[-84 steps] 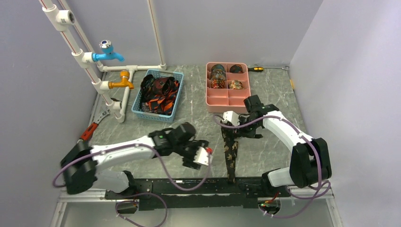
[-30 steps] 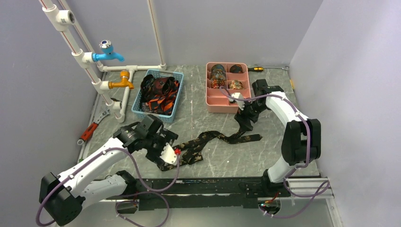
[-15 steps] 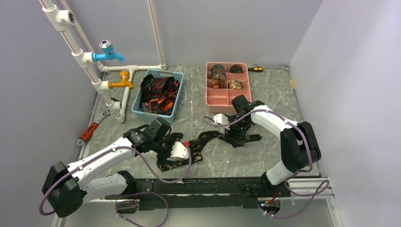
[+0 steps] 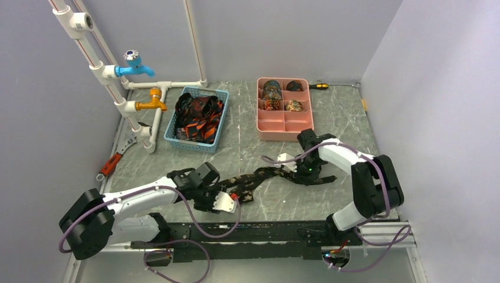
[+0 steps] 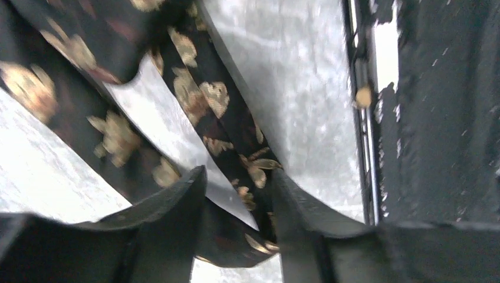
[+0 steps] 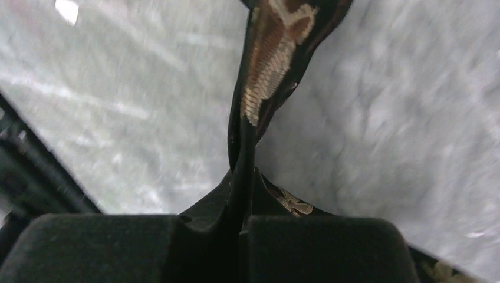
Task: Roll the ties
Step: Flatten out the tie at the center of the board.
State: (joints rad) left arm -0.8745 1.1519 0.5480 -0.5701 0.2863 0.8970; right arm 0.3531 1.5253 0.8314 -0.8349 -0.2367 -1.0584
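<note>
A black tie with gold leaf motifs (image 4: pixel 259 175) lies stretched left to right across the middle of the table. My left gripper (image 4: pixel 231 200) is at its left end. In the left wrist view the fingers (image 5: pixel 177 203) stand apart with the tie (image 5: pixel 194 94) passing between them and resting against the right finger. My right gripper (image 4: pixel 293 167) is at the tie's right part. In the right wrist view the gripper (image 6: pixel 243 217) is shut on a folded edge of the tie (image 6: pixel 268 65), just above the table.
A blue basket (image 4: pixel 194 144) of loose ties stands back left. A pink tray (image 4: pixel 283 134) holding rolled coils stands back centre. White pipes with taps (image 4: pixel 132 106) and a red-handled wrench (image 4: pixel 115 159) are at the left. A black rail (image 4: pixel 247 233) runs along the front edge.
The tie, first hanging from the right gripper, now lies across the table. The left gripper has moved left onto its left end. The right gripper has come down and nearer with the tie.
</note>
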